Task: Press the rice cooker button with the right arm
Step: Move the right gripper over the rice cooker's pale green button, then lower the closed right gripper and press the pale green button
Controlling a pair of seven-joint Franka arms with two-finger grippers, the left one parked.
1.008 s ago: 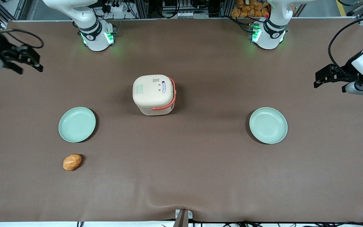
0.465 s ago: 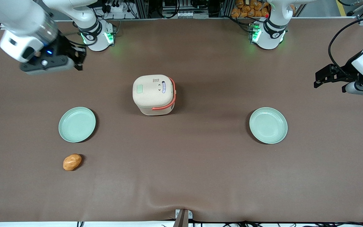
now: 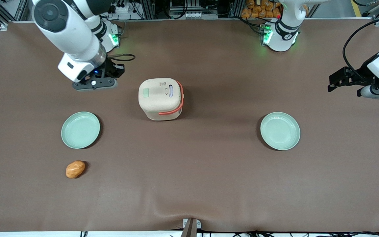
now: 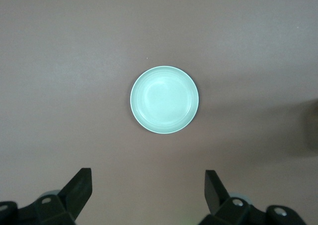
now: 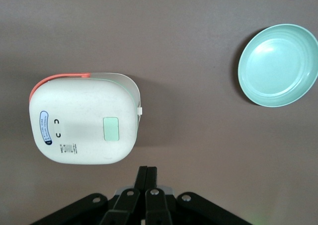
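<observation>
The cream rice cooker with an orange handle stands at the table's middle. Its pale mint-green button lies flush in the lid, on the side toward the working arm. The dark oval panel is at the lid's other end. My right arm reaches over the table; its gripper hangs above the table beside the cooker, toward the working arm's end, apart from it. In the right wrist view the cooker and button show, and the gripper is shut with nothing in it.
A mint-green plate lies nearer the front camera than the gripper, also in the right wrist view. An orange bread roll lies nearer still. A second plate lies toward the parked arm's end.
My right arm has swung in from the table's end toward the cooker, and the gripper now hangs much closer to it. The cooker, plates and roll have not moved.
</observation>
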